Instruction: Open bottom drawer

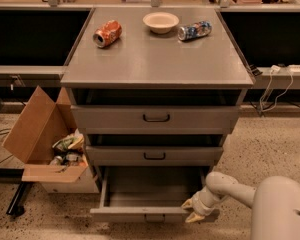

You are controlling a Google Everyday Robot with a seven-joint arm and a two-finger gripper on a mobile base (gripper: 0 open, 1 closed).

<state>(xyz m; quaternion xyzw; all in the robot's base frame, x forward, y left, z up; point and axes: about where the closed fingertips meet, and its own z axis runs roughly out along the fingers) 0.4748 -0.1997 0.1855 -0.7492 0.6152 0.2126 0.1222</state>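
The bottom drawer of the grey cabinet is pulled well out, its empty inside showing; its small handle hangs at the centre of the narrow front. My gripper is at the drawer front's right end, low near the floor, its yellowish fingers spread open and holding nothing. The mid-sized drawer and the tallest top drawer above are shut in.
On the cabinet top lie an orange can, a white bowl and a blue can. An open cardboard box with trash stands left of the cabinet. My white arm fills the lower right. Cables hang at right.
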